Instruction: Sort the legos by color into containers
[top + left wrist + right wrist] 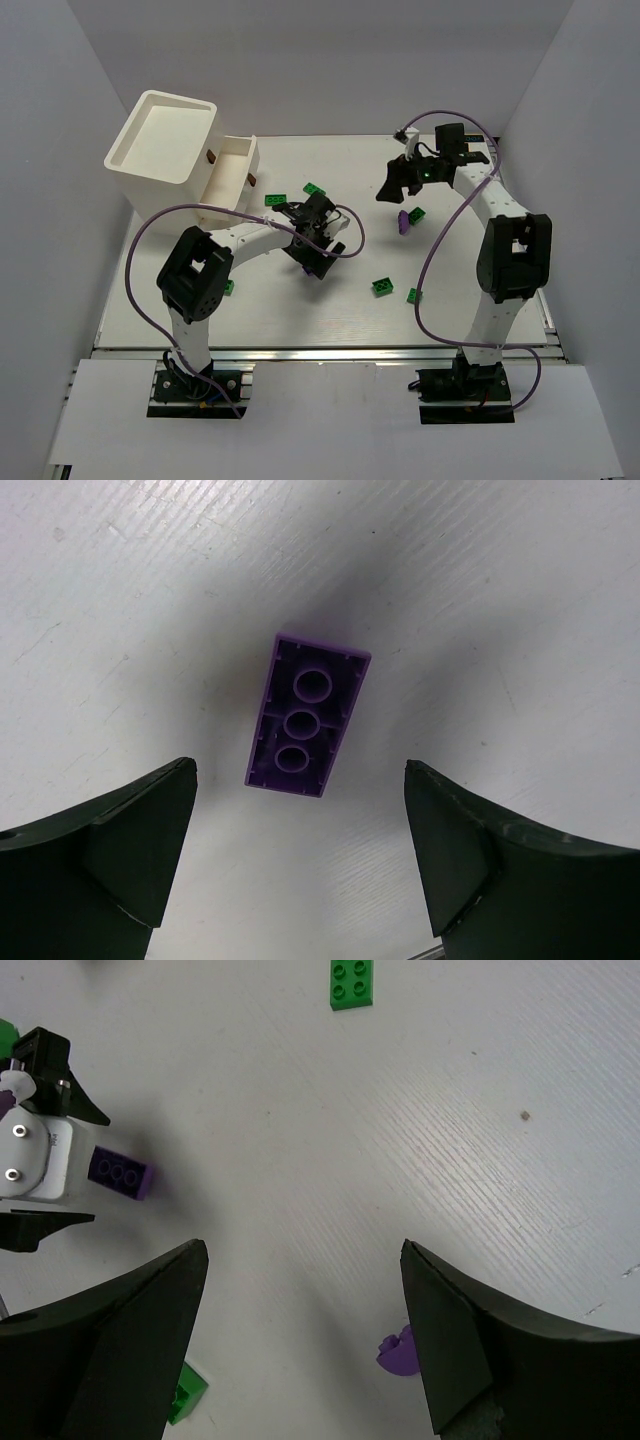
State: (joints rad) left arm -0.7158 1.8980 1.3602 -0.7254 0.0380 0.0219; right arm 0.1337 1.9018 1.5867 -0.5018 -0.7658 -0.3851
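Pale grey walls (40,200) box in a matte, finely scuffed white table (520,600), with boxy white plastic containers (160,190) at its far-left corner. The left gripper (297,768) gapes around a glossy purple brick (308,715) lying hollow-side up, seemingly untouched. The right gripper (303,1247) is wide open too, near scattered green legos (352,984).

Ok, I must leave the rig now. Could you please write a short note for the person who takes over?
Left gripper: open, one finger on each side of a purple brick that lies hollow side up; not gripped.
Right gripper: open, holding nothing, above the bare table; a second purple brick lies near it.
Green bricks: scattered on the table.
Containers: far left corner; no brick visible inside.
Done: nothing sorted, as far as can be seen.
Left: every brick.
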